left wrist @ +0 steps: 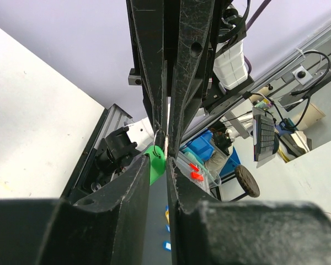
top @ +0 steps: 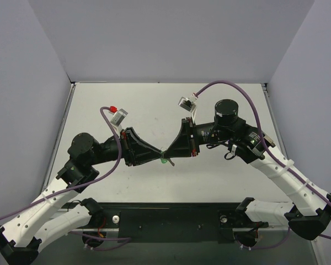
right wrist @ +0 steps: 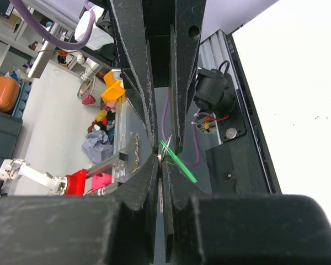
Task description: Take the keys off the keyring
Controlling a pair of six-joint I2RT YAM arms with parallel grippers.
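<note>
green plastic, oval and bright: the keyring [top: 164, 160] hangs in the air over the counter [top: 127, 99], just where the left fingers [top: 151, 154] and right fingers [top: 174, 150] meet tip to tip. the left wrist view shows the tag's flat face with a thin wire ring [left wrist: 159, 139] above it — the right wrist view gives only its edge, a green line. the right fingers are clenched tight; the left fingers show a narrow slit, and i cannot tell whether they grip anything.

left gripper [top: 158, 156] and closed right gripper [top: 167, 154] tip to tip
</note>
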